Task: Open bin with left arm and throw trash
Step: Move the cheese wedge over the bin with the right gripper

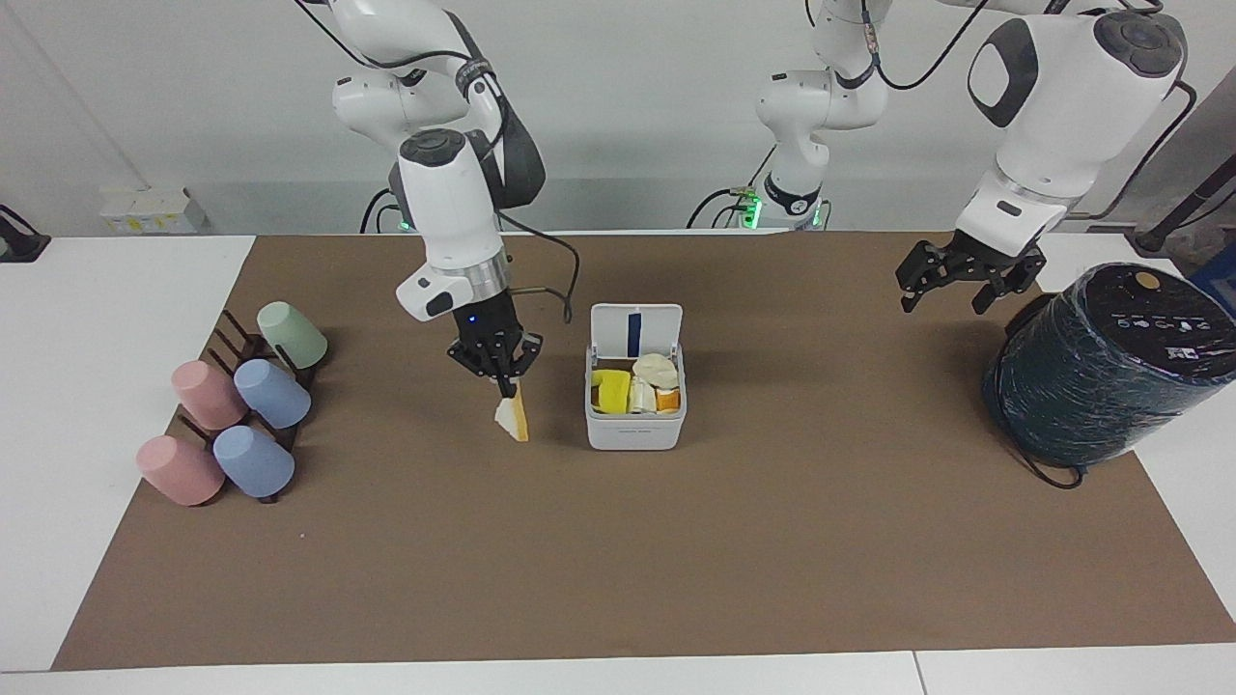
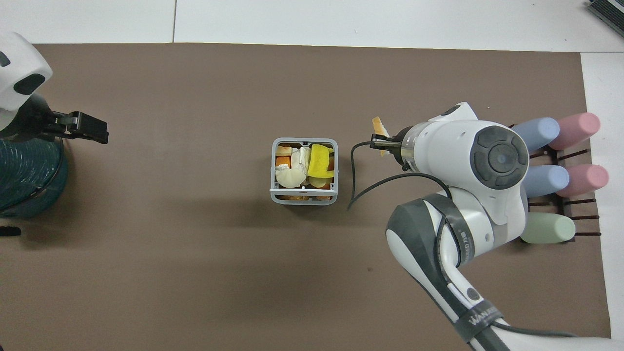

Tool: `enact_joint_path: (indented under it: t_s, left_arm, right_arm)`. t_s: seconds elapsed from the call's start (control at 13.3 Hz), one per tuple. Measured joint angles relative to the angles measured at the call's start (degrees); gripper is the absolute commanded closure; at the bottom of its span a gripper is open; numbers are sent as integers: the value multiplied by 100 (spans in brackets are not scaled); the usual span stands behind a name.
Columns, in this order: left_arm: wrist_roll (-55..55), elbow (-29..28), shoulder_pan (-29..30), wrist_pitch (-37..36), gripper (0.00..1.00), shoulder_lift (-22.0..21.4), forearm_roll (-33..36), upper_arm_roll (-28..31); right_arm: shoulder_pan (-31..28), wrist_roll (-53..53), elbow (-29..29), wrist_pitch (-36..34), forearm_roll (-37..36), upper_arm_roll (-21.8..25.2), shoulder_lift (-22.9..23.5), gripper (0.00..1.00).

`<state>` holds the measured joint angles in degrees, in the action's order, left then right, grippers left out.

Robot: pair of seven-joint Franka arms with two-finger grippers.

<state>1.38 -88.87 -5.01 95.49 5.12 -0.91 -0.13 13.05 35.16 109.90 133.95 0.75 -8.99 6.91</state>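
Observation:
The white bin (image 1: 634, 432) stands in the middle of the brown mat with its lid (image 1: 635, 331) up, a blue strip showing inside the lid. It holds several scraps, among them a round shell-like piece (image 1: 655, 368). It also shows in the overhead view (image 2: 303, 200). My right gripper (image 1: 506, 384) is shut on the cream triangular wedge (image 1: 513, 419) and holds it in the air over the mat, close beside the bin toward the right arm's end. The wedge shows in the overhead view too (image 2: 379, 126). My left gripper (image 1: 956, 282) is open and empty, raised beside the dark cylinder.
A big dark plastic-wrapped cylinder (image 1: 1110, 362) stands at the left arm's end of the table. A rack of several pastel cups (image 1: 237, 415) lies at the right arm's end. A black cable (image 2: 370, 185) hangs from the right wrist.

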Motion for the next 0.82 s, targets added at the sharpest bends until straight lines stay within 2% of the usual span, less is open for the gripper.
enact_joint_path:
  t_s: [0.3,0.53,0.82]
  left_arm:
    - [0,-10,-3,-9,0,-1,3,-17]
    - [0,-75,-6,-13,0,-13,4,-38]
    - [0,-109,5,-13,0,-20,15,-9]
  right_arm:
    - [39,517,-292,-152,620,-229,-11,100]
    - [136,1124,-391,-105,714,-345,51,100]
    - [619,1870,-499,197,716,-364,298,100]
